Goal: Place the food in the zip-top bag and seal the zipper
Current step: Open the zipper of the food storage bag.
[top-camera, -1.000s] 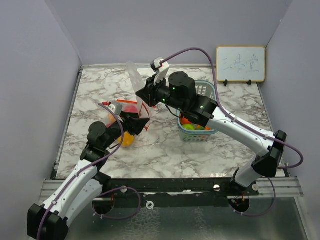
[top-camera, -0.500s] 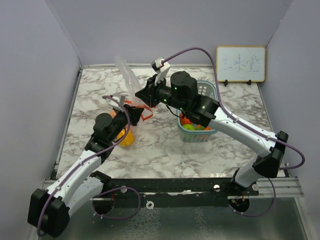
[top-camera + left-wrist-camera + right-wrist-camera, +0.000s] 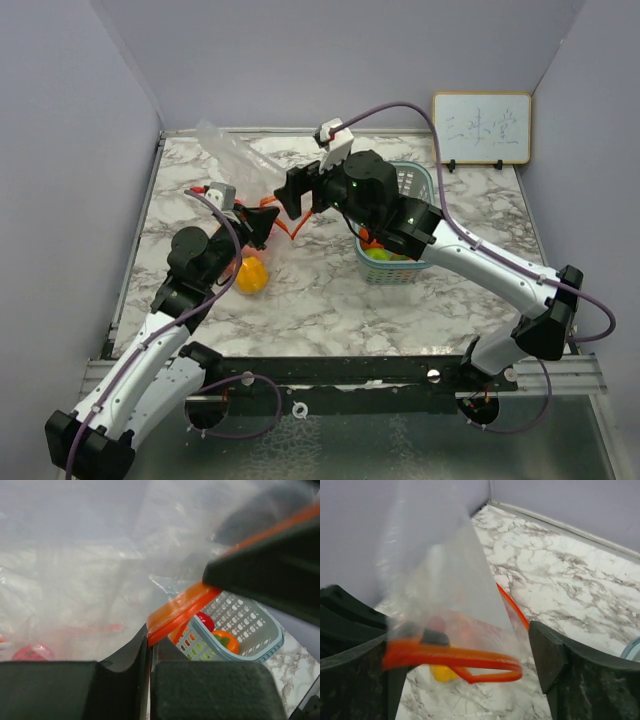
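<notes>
Left of the teal basket [image 3: 415, 180], which holds orange, red and green food [image 3: 385, 252], the zip-top bag [image 3: 235, 155] hangs raised, a pink piece [image 3: 30, 652] showing through it. The left tool [image 3: 149, 647] is clamped on its zipper [image 3: 182, 607]; the right tool [image 3: 460, 655] gapes around the mouth, gripping nothing. Marble bench [image 3: 330, 300], lavender walls [image 3: 330, 60].

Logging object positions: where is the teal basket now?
Top view: the teal basket sits right of centre, partly under the right arm, near the whiteboard.
</notes>
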Motion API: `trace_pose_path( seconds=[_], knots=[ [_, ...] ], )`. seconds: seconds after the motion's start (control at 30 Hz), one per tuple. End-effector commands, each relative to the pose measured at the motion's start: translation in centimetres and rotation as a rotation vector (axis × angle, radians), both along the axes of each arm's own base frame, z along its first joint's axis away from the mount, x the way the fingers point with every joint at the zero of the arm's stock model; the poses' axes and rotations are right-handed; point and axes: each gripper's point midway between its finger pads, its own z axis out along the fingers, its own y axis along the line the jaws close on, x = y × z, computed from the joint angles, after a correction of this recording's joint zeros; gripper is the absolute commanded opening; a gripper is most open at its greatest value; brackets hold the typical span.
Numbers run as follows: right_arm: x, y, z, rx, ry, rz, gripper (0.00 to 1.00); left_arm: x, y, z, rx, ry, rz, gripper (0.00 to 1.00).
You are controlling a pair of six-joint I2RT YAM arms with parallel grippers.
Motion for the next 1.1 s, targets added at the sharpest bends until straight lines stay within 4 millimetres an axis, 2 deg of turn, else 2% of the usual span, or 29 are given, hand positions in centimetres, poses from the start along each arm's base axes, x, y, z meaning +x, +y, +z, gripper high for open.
trace_pose_path(
  seconds=[0.0, 0.13, 0.23, 0.33, 0.47, 0.57, 0.63, 0.77, 0.9, 1.07],
  knots=[
    [-0.5, -2.6, -0.1, -0.077, -0.089, -0.025, 0.99, -0.7, 1.1, 0.4, -0.008, 0.090, 0.053, 0.00],
    [-2.0, -3.7, 0.4, -0.023, -0.124, 0.013, 0.99, -0.8, 1.4, 0.5, -0.024, 0.133, 0.072, 0.00],
    [-2.4, -4.8, 0.4, 0.002, -0.134, -0.006, 0.99, -0.7, 1.5, 0.5, -0.032, 0.156, 0.083, 0.00],
    [-2.4, -5.1, -0.4, -0.025, -0.121, -0.013, 0.99, -0.6, 1.1, 0.7, -0.058, 0.170, 0.071, 0.00],
    [-4.0, -4.8, 0.4, 0.056, -0.156, 0.069, 0.97, -0.4, 1.0, 0.4, -0.067, 0.201, 0.076, 0.00],
    [-4.0, -3.8, -0.9, 0.022, -0.128, 0.101, 0.95, -0.5, 0.9, 0.7, -0.093, 0.195, 0.071, 0.00],
    [-4.0, -2.4, -2.1, -0.012, -0.099, 0.143, 0.94, -0.5, 0.7, 1.2, -0.109, 0.189, 0.064, 0.00],
    [-4.6, -0.4, -2.7, 0.002, -0.081, 0.229, 0.88, -0.6, 0.4, 1.5, -0.108, 0.194, 0.045, 0.00],
    [-3.9, 0.3, -4.3, -0.046, -0.058, 0.225, 0.79, -0.8, 0.2, 1.9, -0.116, 0.195, 0.030, 0.00],
    [-3.4, 0.6, -5.6, -0.066, -0.043, 0.209, 0.75, -1.1, -0.2, 2.4, -0.120, 0.200, 0.006, 0.00]
  ],
)
